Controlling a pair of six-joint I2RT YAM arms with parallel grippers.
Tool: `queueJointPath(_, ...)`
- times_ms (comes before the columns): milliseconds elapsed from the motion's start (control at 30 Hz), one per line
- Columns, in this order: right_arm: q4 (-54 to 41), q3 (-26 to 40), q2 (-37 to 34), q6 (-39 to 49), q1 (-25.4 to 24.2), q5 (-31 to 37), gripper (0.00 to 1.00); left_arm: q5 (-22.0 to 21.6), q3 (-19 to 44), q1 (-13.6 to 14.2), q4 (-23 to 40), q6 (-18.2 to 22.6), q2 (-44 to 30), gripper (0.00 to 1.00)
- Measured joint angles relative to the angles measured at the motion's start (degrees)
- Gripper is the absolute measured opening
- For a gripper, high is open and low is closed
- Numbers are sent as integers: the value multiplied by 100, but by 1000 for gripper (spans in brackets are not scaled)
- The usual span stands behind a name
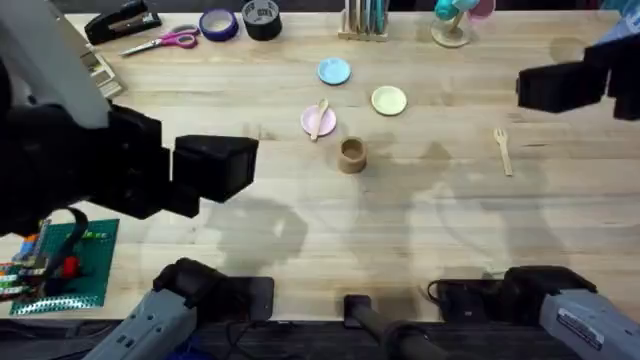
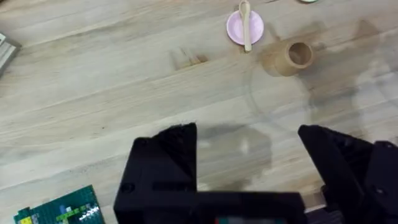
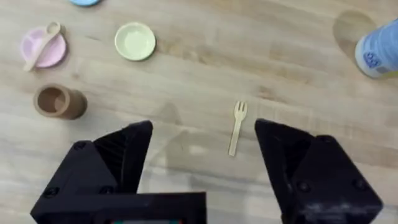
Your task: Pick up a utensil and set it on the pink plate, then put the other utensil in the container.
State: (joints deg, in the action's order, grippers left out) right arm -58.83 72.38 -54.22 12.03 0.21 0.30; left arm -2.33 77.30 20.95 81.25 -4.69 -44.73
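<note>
Left gripper (image 2: 249, 155): one; jaws spread wide, nothing between them, held above bare table at the left side.
Right gripper (image 3: 202, 162): one; jaws spread wide, nothing held, above the table at the right side, the fork just ahead of its fingers in the wrist view.
Spoon (image 1: 321, 116): one; lying across the pink plate, bowl end at the far edge, handle overhanging the near rim.
Pink plate (image 1: 311, 123): one; near table centre, carrying the spoon.
Fork (image 1: 503, 150): one; flat on the table, well apart to the right of the plates, tines pointing away from the arm bases.
Container (image 1: 352, 155): one; brown cup, upright, open top, just beside the pink plate on its near right side; appears empty.
Small plates: three in all: pink, light blue plate (image 1: 334, 71) farther back, pale yellow plate (image 1: 389, 100) to the right of the pink one; blue and yellow carry nothing.
Table (image 1: 420, 230): one; pale wood.
Back edge items: one stapler (image 1: 122, 20), one pair of pink-handled scissors (image 1: 165, 42), two tape rolls (image 1: 240, 22).
Near left corner: one green board (image 1: 75, 265) with small parts.
</note>
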Motion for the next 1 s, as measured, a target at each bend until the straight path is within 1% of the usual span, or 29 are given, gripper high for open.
queueJointPath(100,-165,0,0,-20,0,16,997,0,0,0,90,0,0,993)
queueJointPath(200,-361,0,-2,-247,0,171,996,-2,-2,0,376,0,0,995)
queueJointPath(333,-846,0,-55,-531,-68,444,996,-2,-2,0,938,2,0,994)
queueJointPath(400,-952,0,-116,-586,-171,507,995,0,-4,0,1331,2,0,995)
queueJointPath(433,-951,-4,-140,-605,-236,529,995,0,-7,0,1401,2,2,995)
queueJointPath(600,-895,-299,-151,-637,-719,613,995,0,-7,0,1411,2,0,995)
queueJointPath(633,-863,-616,-153,-648,-999,619,997,0,-7,0,1411,2,0,995)
queueJointPath(700,-753,-823,-153,-649,-1144,619,996,0,-7,0,1410,2,0,993)
queueJointPath(800,-481,-1137,-153,-673,-1259,628,997,0,-7,0,1410,2,0,994)
queueJointPath(1000,314,-1783,-192,-713,-1276,636,997,0,-7,0,1410,2,0,995)
